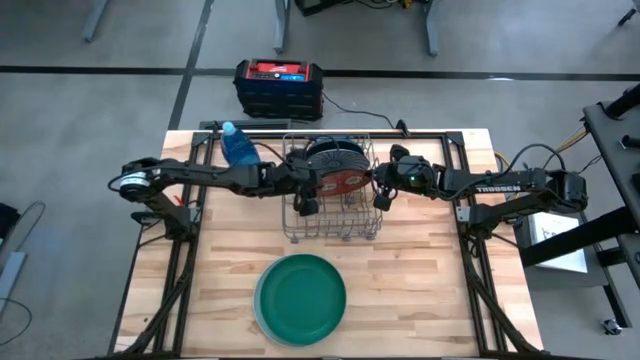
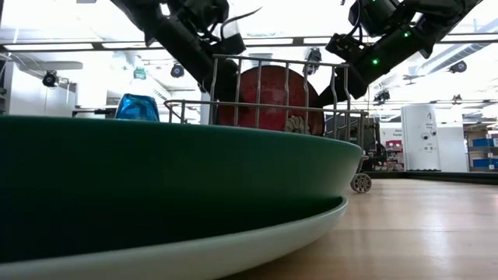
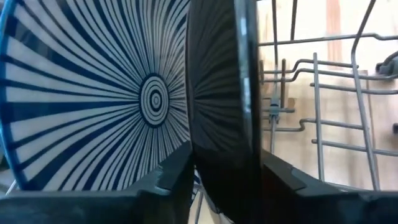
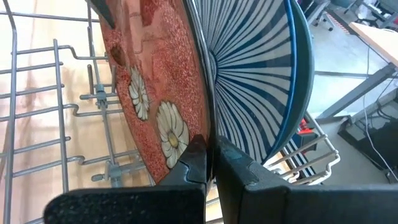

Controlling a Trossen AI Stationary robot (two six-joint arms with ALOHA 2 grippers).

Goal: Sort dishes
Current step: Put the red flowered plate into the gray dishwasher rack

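A red plate with pale flower marks (image 1: 345, 181) (image 2: 268, 97) (image 4: 149, 81) stands on edge in the wire rack (image 1: 335, 228). A white plate with dark radial stripes (image 3: 93, 93) (image 4: 255, 68) stands right behind it on the far side. My left gripper (image 1: 308, 190) (image 3: 224, 180) is at the red plate's left rim and my right gripper (image 1: 383, 192) (image 4: 210, 155) at its right rim, the right one shut on it, the left one still closing. A dark teal plate (image 1: 300, 295) lies on a paler green one (image 2: 257, 245) near the table's near edge. My left gripper has the red plate's left rim (image 3: 227, 124), which looks dark from this side, between its two fingers. It comes slanting down from the table's left. The plate stands upright in the rack. My right gripper pinches the red plate's right rim (image 4: 202, 134) between its two fingers, one on the flowered face and one behind. It comes slanting down from the table's right. The plate is upright, close against the striped plate.
The rack's upright wires (image 4: 56, 93) (image 3: 317, 106) stand on the near side of the red plate. A blue bottle (image 1: 237, 147) (image 2: 138, 105) stands left of the rack at the far edge. A black and red box (image 1: 280, 85) sits beyond the table.
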